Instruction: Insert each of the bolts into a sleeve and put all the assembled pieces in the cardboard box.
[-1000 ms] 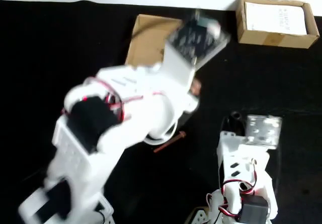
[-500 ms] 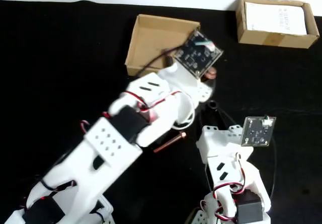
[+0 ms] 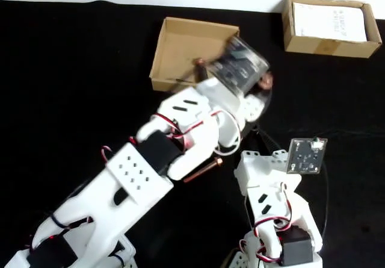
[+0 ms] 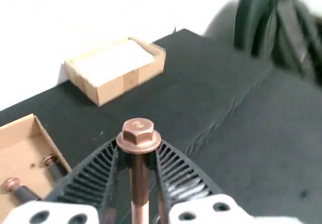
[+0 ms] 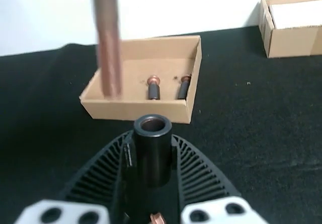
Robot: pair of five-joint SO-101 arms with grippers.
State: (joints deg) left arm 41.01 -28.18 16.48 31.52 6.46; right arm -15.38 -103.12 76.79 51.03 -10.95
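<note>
Left wrist view: the left gripper (image 4: 136, 156) is closed almost fully, its ribbed black fingers (image 4: 103, 171) pinching a copper hex-headed bolt (image 4: 138, 136) by the shank just under the head. Right wrist view: the right gripper (image 5: 151, 146) is clamped round a black cylindrical sleeve (image 5: 151, 156), held upright with its open bore facing up. The bolt's shank (image 5: 106, 38) hangs ahead of that gripper and off to one side of the bore, not over it.

Beyond both grippers lies the open brown cardboard box (image 5: 136, 108) with two assembled pieces (image 5: 153, 87) lying side by side in it. Farther off is a smaller cardboard box with white contents (image 5: 289, 30). A loose copper bolt (image 3: 201, 170) lies on the black table (image 3: 72, 69) beneath the left arm.

The main risk is misalignment. If the bolt comes down where it hangs, its tip would probably strike the sleeve's rim or miss it altogether. That could tilt the sleeve in its grip or swing the bolt, which is held only high on its shank. A low sweep of the left arm could also knock the loose bolt away.
</note>
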